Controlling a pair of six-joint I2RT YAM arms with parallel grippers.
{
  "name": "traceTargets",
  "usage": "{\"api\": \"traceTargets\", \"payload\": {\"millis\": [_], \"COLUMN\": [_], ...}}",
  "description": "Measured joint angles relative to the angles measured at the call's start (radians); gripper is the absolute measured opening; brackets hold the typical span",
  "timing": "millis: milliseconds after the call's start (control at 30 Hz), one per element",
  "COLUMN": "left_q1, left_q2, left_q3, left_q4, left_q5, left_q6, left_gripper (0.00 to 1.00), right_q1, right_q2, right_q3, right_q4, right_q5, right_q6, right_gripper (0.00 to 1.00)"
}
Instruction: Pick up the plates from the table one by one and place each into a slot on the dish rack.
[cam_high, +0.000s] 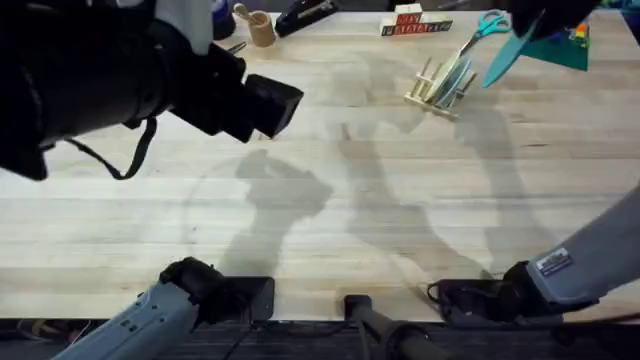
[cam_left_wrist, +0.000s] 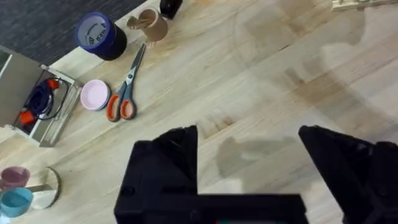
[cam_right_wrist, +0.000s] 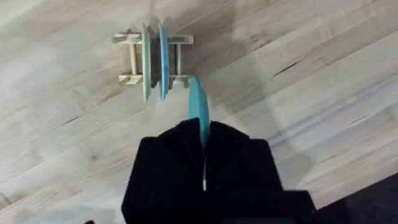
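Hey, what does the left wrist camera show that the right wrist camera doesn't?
Left wrist only: orange-handled scissors, a blue tub, a pink lid, a wooden cup, and the left pincer open and empty.

Right wrist only: the right pincer shut on a teal plate beside the dish rack, which already holds a green plate and a blue plate.

Both: the wooden table.

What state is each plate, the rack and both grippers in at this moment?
Teal plate: held on edge, above the table, near the rack.
Blue plate: standing in the rack.
Green plate: standing in the rack, beside the blue one.
Rack: upright on the table.
Right gripper: shut on the teal plate.
Left gripper: open, empty.
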Motion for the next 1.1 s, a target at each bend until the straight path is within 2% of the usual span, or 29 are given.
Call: {"api": "traceTargets", "payload": {"millis": [233,467,1100], "left_q1": [0.000,0.000,0.000], "left_q2": [0.000,0.000,0.000], "left_q3": [0.000,0.000,0.000], "left_q4": [0.000,0.000,0.000], "left_q5": [0.000,0.000,0.000], "left_q6": [0.000,0.000,0.000], "left_gripper": [0.994,0.994,0.993], "right_q1": [-0.036,-0.055,-0.081], "right_q2": [0.086,0.124,0.219], "right_q3": [0.000,0.000,0.000], "right_q4": [0.031,0.077,0.154], "right_q5": [-0.032,-0.078,-0.096], "right_q6": [-0.010,-0.031,-0.035], "right_gripper": [0.029,0.029,0.029]}}
